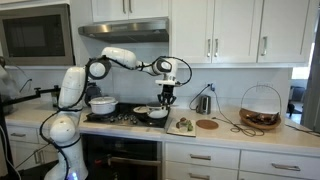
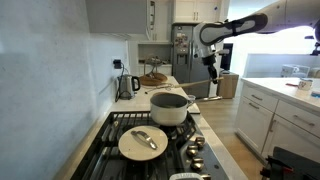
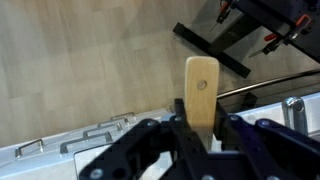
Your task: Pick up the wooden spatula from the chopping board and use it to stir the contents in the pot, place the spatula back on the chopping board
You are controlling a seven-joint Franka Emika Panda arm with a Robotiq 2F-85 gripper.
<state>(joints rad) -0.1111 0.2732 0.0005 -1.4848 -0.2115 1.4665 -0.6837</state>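
Now the tool [image 3: 203, 128] is clamped tight on the wooden spatula [image 3: 201, 85]. It hangs high, near the pot [image 1: 152, 114].

The wooden spatula [image 3: 201, 88] is pale tan; the floor [image 3: 80, 60] light wood-grain; the pot [image 1: 152, 114] pale outside, dark within; the chopping board [image 1: 181, 125] pale, seemingly flecked with green.

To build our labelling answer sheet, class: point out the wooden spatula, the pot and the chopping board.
wooden spatula [image 3: 201, 85]: wrist view, middle of its visible pale handle.
pot [image 1: 152, 119]: in an exterior view, on its pale front wall.
chopping board [image 1: 178, 130]: in an exterior view, near its front edge.
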